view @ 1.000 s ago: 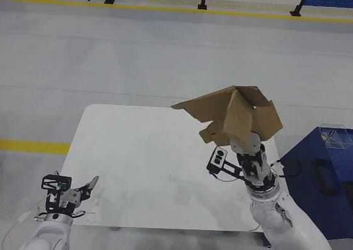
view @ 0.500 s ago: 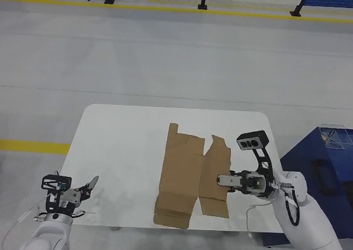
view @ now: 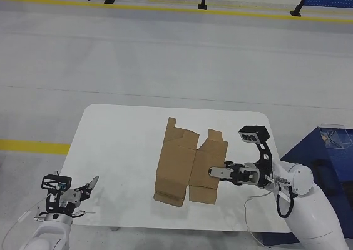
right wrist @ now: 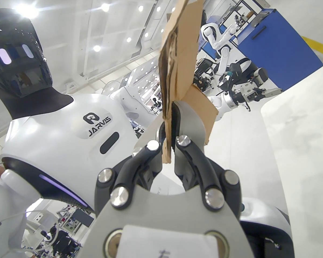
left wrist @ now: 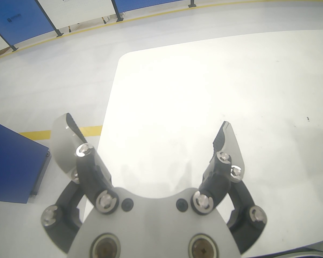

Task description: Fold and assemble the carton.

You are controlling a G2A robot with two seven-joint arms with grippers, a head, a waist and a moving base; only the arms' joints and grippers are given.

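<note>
The flat carton [view: 186, 169] is spread over the table [view: 114, 144], with the right jaws clamped on its right edge. The left jaws are wide apart, well away at the table's near left corner. The carton is not opened yet, so I think it needs pulling open into a box next.

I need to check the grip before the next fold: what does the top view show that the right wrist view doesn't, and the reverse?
Top view: the carton's whole outline, spread flat with its flaps unfolded over the right half of the table, and the right gripper at its right edge. Right wrist view: the fingers shut on that edge, with the cardboard layers seen edge-on between them. Both: the carton, the gripper holding it, and the white table.
</note>
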